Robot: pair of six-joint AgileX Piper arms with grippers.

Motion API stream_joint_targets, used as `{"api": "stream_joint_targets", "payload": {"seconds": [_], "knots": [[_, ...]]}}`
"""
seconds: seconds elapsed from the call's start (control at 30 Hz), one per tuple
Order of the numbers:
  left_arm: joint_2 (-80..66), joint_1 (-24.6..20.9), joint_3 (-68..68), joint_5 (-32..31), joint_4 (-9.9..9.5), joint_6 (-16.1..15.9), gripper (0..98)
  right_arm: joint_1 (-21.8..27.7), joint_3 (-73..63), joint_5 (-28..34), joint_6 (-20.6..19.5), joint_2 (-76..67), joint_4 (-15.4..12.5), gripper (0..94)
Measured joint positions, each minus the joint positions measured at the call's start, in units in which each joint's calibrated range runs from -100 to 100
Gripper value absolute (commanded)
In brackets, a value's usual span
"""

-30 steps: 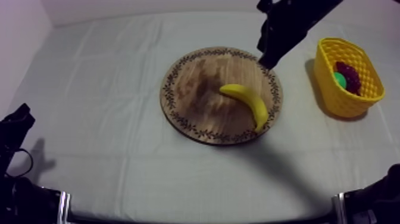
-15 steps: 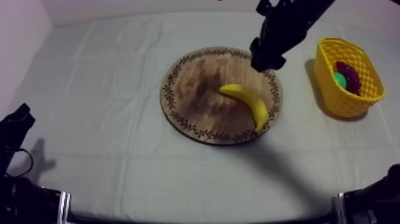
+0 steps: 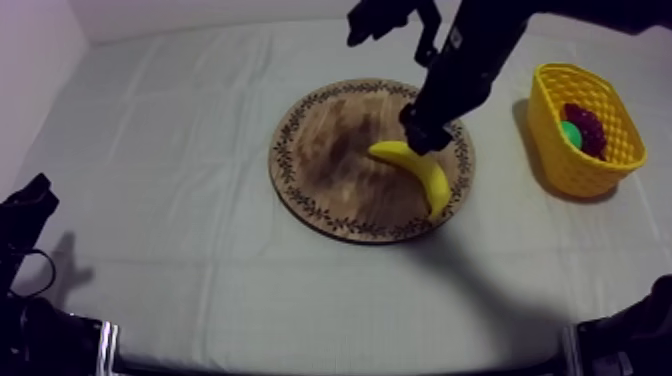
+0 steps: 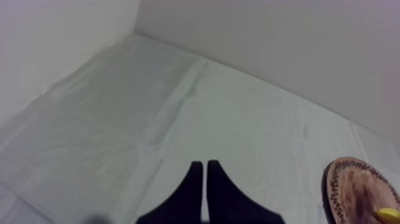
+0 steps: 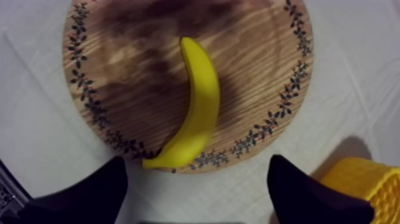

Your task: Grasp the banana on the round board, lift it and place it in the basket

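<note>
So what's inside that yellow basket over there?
Inside the yellow basket lies a dark red toy fruit beside something green. The basket's wall covers their lower parts and the bottom.

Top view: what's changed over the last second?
The right pincer came down from the wooden board's far rim toward the banana's end near the middle. It is open and has grasped nothing. The banana, wooden board, yellow basket and shut left pincer stayed put.
</note>
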Motion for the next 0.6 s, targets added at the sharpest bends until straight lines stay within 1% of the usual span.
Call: {"api": "stream_joint_targets", "payload": {"seconds": [0.17, 0.3, 0.6], "knots": [[0.00, 0.00, 0.00, 0.00, 0.00, 0.00, 0.1, 0.75, 0.19, -4.52, -0.88, 6.68, 0.35, 73.5], [0.00, 0.00, 0.00, 0.08, 0.00, 0.00, 0.1, 1.45, -1.00, -6.92, -1.26, 11.68, 0.50, 73.7], [0.00, 0.00, 0.00, -0.01, 0.00, 0.00, 0.1, 2.03, -2.27, -9.79, -2.09, 19.59, 0.55, 72.1]]}}
